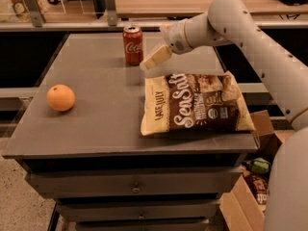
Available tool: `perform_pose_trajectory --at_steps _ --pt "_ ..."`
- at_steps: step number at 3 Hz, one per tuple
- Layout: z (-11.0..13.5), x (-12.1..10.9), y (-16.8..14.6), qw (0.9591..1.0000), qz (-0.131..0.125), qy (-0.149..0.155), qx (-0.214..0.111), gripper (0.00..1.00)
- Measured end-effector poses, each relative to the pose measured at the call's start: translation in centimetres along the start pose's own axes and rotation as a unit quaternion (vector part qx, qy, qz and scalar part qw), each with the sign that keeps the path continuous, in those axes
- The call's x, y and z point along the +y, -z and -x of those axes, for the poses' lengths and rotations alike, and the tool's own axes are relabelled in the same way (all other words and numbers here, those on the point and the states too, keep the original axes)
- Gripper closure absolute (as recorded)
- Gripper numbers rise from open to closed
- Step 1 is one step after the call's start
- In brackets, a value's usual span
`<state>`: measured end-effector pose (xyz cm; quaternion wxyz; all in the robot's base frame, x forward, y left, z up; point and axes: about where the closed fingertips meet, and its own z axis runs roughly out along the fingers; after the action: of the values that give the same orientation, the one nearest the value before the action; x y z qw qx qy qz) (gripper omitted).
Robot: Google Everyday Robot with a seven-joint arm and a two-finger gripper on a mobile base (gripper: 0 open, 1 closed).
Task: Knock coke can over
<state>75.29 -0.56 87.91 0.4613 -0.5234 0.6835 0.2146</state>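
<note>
The red coke can (133,44) stands upright near the far edge of the grey table (96,114), left of centre. My gripper (153,59) reaches in from the right on a white arm. Its cream fingers point down and left, with the tips just right of the can's lower half, very close to it. I cannot see contact between them.
A brown-and-cream chip bag (197,102) lies flat on the right half of the table, below the gripper. An orange (60,97) sits near the left edge. An open cardboard box (250,191) with items stands on the floor at the right. A rail runs behind the table.
</note>
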Motion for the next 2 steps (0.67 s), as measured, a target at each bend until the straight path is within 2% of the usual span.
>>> perform_pose_trajectory --at_steps 2 --pt "1.1 0.6 -3.0 0.9992 0.015 -0.016 -0.034 0.0"
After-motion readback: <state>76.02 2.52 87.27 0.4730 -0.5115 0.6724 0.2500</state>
